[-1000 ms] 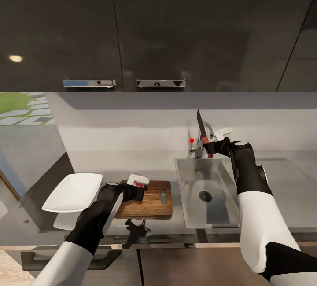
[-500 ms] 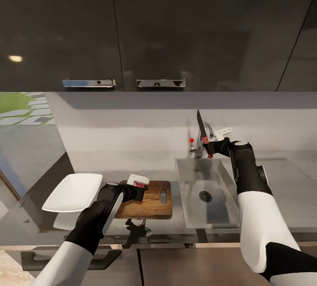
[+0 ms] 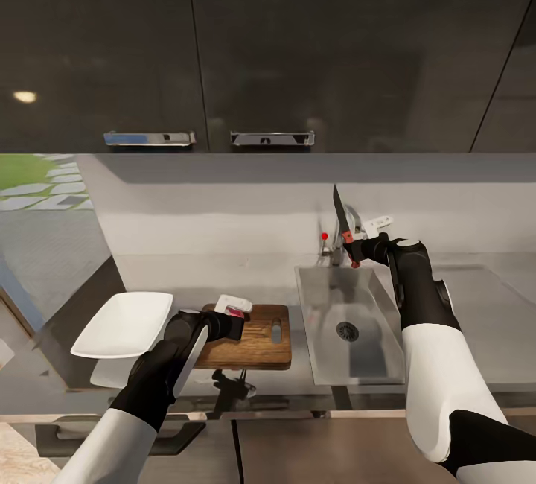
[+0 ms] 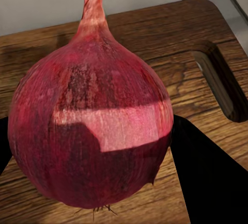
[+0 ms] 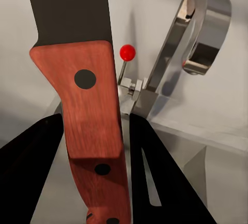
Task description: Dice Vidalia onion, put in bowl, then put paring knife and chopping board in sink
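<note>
My left gripper [image 3: 235, 318] is shut on the red-skinned onion [image 4: 93, 131], holding it over the left end of the dark wooden chopping board [image 3: 260, 346]. From the left wrist the onion [image 3: 237, 312] hangs just above the board [image 4: 170, 43], near its slot handle [image 4: 219, 81]. My right gripper [image 3: 357, 248] is shut on the paring knife [image 3: 342, 220], blade pointing up, above the back of the sink [image 3: 350, 324]. The knife's reddish handle [image 5: 90, 115] sits between the dark fingers [image 5: 155, 182]. The white bowl [image 3: 123, 325] rests on the countertop [image 3: 491, 320] left of the board.
The chrome faucet [image 5: 199, 32] with its red-tipped lever [image 5: 127, 53] stands right behind the knife. Dark wall cabinets [image 3: 268, 45] hang overhead with two metal handles. The counter's front edge runs just below the board and sink.
The view has shifted very slightly; both arms, the onion and the knife hold the same positions.
</note>
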`<state>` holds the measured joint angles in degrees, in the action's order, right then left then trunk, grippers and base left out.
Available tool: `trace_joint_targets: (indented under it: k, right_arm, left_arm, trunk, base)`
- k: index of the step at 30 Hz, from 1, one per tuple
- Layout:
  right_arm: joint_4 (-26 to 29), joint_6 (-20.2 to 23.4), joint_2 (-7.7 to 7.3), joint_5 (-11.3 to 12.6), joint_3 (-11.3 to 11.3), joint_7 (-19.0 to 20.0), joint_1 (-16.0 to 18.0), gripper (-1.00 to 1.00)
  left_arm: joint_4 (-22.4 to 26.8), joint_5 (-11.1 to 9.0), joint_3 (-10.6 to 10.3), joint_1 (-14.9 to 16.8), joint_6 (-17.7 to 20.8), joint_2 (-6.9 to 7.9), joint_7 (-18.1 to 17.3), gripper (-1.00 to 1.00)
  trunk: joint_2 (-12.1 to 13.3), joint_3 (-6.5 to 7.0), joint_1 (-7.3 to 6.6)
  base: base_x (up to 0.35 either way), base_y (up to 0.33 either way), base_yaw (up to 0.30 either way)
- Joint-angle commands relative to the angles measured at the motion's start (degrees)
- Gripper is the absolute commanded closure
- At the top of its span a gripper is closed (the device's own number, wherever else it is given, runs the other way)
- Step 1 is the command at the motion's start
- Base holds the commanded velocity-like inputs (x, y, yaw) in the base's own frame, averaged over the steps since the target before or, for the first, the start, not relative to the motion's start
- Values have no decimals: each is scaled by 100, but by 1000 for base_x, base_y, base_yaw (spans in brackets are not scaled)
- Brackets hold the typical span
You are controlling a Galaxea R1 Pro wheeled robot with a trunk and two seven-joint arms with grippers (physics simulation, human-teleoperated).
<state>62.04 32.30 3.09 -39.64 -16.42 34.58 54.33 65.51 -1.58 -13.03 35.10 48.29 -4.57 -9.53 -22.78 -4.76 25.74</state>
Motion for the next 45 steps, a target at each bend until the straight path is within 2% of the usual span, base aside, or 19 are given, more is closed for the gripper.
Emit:
trace_joint_targets:
  k: [1, 45]
  right_arm:
    - [9, 5, 7, -56, -20, 57, 8, 100]
    - [1, 5, 7, -58, -19, 57, 8, 100]
  left_arm:
    - [5, -9, 2, 5, 30, 0, -14, 100]
    - [5, -9, 2, 5, 31, 0, -14, 100]
  trunk:
    - [-14, -19, 4]
    - [-14, -166, 4]
  base:
    - [0, 0, 0]
    - [0, 0, 0]
